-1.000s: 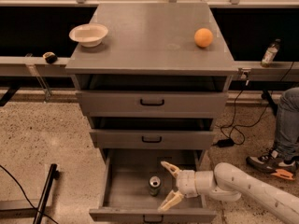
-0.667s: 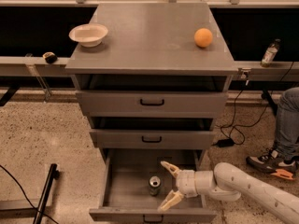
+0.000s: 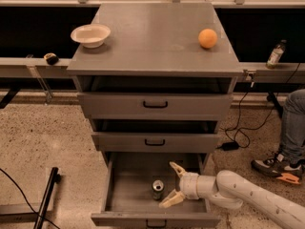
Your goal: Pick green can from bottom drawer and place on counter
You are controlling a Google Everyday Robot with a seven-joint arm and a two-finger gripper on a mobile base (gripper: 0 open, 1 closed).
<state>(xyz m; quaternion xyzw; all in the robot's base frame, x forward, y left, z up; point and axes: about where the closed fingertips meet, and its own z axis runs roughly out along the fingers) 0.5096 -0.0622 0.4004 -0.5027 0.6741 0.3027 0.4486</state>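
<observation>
Upper left: bowl point(image 3: 90, 35) on the counter point(image 3: 152, 13), far from the work below. Lower centre: drawer point(image 3: 125, 194) pulled out, can point(image 3: 157, 189) upright on its floor, near the middle, apart from every wall. Just right of the can: gripper point(image 3: 167, 185), still above the drawer, released, fingers point(image 3: 176, 169) spread wide, one tip up and right of the can in the frame, the other down and right. Can below the gripper, not yet between the pads; no contact visible.

Step in hand, most likely: closing in for the grasp. To do it well:
- Slide down and leftward to bring the can deep between the fingers, not just to the tips.
- Hold level, to avoid knocking a light, upright can over.
- Clench around the mid-body, below the shiny top.
- Lift straight up before drawing back, to clear the drawer front and the upper drawers point(image 3: 155, 142).

Upper right: orange point(image 3: 208, 38) on the counter. For placing, aim at the bare stretch between bowl and orange. Far right: bottle point(image 3: 276, 54) on the ledge and a person's leg point(image 3: 291, 128) near the arm point(image 3: 257, 199). Swing wide of both.
</observation>
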